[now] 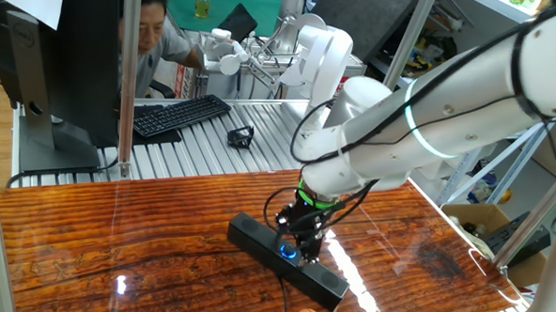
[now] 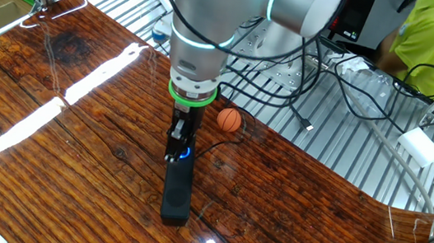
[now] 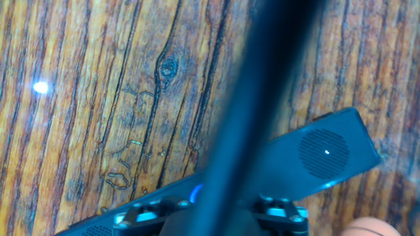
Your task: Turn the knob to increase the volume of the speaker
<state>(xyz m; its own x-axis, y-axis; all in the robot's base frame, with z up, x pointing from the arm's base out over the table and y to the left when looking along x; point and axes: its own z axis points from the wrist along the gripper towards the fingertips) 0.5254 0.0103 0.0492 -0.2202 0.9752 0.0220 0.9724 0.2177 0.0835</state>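
The long, slim, matte black rectangular speaker (image 1: 287, 257) lies flat on the glossy brown wood-grain table (image 1: 122, 238), and everything else is placed from it; at the middle of the speaker's top face sits the small round black knob with a glowing blue ring (image 1: 289, 251), seen in the other fixed view as a blue glow (image 2: 185, 152) just beside the fingers. The white arm's black two-finger gripper (image 1: 309, 251) points straight down over the speaker's middle, its fingertips right at the knob; in one fixed view the fingers stand close together about the blue light, but whether they pinch the knob or merely touch it I cannot tell, since the fingers hide the dial's sides. In the hand view a blurred dark bar crosses the picture, the speaker (image 3: 315, 157) runs slantwise beneath it with a round perforated grille near its right end, and a spot of blue (image 3: 195, 193) shows at the bottom edge between the gripper's parts. A thin black cable (image 2: 212, 144) leaves the speaker near its middle; a small orange ball patterned like a basketball (image 2: 230, 120) rests on the table near the speaker's far end in the other fixed view. Well beyond the speaker, on the ribbed metal bench (image 1: 212, 145), lies a black keyboard (image 1: 177, 114); a person in a grey shirt (image 1: 155, 39) sits behind it.
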